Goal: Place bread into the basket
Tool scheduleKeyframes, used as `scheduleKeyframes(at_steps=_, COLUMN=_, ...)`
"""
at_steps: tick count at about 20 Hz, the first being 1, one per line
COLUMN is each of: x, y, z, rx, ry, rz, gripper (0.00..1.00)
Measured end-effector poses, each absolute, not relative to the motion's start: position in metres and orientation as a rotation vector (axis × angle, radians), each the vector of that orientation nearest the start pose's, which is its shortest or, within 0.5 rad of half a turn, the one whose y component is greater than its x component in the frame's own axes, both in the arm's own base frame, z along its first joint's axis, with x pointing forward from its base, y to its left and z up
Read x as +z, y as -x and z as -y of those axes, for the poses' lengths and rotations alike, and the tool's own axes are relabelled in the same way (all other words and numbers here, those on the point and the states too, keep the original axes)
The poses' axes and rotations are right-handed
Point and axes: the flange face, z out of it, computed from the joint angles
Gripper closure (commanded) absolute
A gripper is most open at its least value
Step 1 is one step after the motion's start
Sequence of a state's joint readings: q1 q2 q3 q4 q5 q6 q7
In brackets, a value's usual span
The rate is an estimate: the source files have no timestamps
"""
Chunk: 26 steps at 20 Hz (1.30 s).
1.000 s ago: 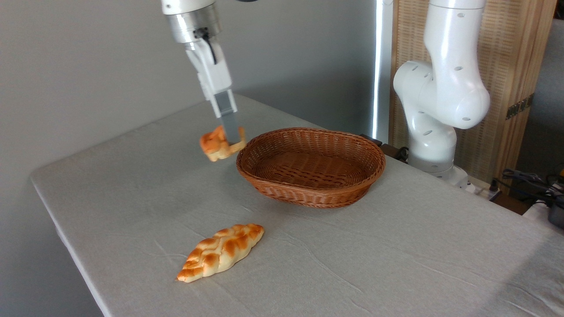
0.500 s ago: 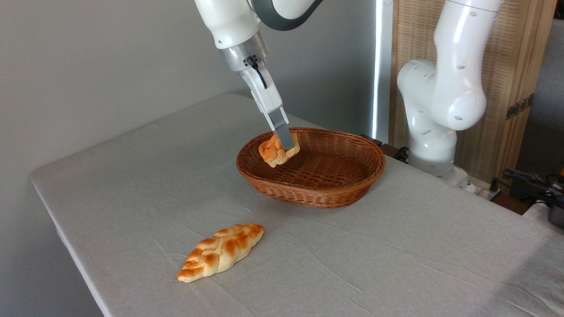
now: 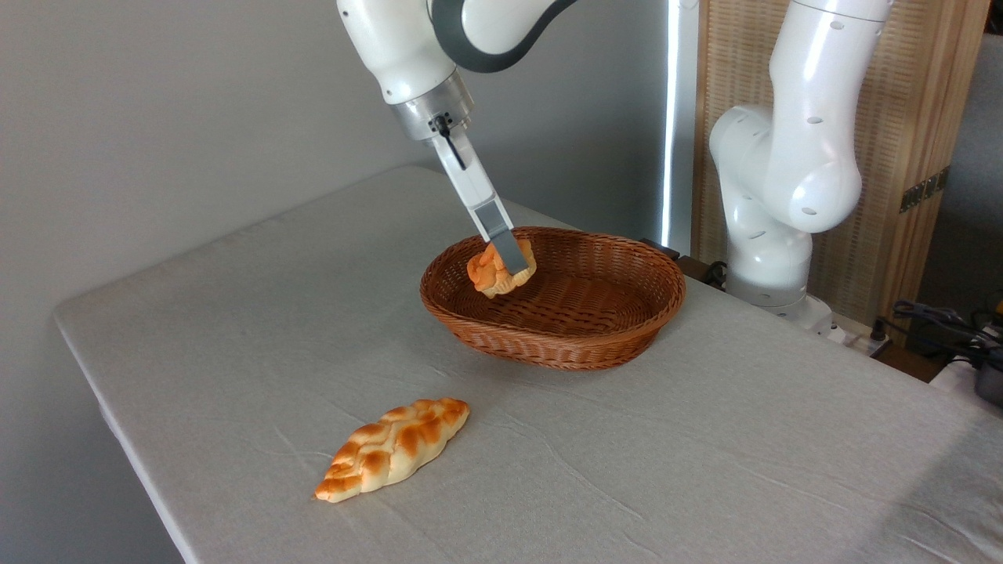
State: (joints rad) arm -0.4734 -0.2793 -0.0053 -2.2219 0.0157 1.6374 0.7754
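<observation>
Gripper [image 3: 511,266] fingers are opening on the bread [image 3: 495,271], releasing it tilted over the left part of the basket [image 3: 619,345], centre of frame, apparently just above the weave. Braided loaf [image 3: 393,448] lies on the grey bench [image 3: 705,470] at lower left, well apart from the basket. Arm reaches in from top centre.
</observation>
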Motion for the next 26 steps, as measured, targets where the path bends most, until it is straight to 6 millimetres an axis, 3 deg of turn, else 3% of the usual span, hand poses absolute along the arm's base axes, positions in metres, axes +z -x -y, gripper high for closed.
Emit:
scheduleKeyframes(at_steps=3, x=0.460, y=-0.382, z=0.219, rx=0.452, ry=2.488, rz=-1.891, gripper=0.00)
scheduleKeyframes(at_steps=10, x=0.465, y=-0.386, z=0.222, rx=0.410, ry=2.486, rz=-1.897, gripper=0.00)
scheduleKeyframes(at_steps=13, x=0.491, y=-0.401, z=0.218, rx=0.309, ry=2.520, rz=-1.863, gripper=0.00)
scheduleKeyframes(at_steps=15, x=0.526, y=-0.427, z=0.197, rx=0.185, ry=2.606, rz=-1.748, gripper=0.00)
scheduleKeyframes(at_steps=17, x=0.568, y=-0.459, z=0.161, rx=0.047, ry=2.703, rz=-1.581, gripper=0.00)
scheduleKeyframes(at_steps=19, x=0.598, y=-0.485, z=0.125, rx=-0.046, ry=2.767, rz=-1.443, gripper=0.00)
scheduleKeyframes(at_steps=23, x=0.634, y=-0.518, z=0.055, rx=-0.158, ry=2.848, rz=-1.224, gripper=0.00)
scheduleKeyframes(at_steps=26, x=0.649, y=-0.527, z=0.022, rx=-0.170, ry=2.941, rz=-1.128, gripper=0.00)
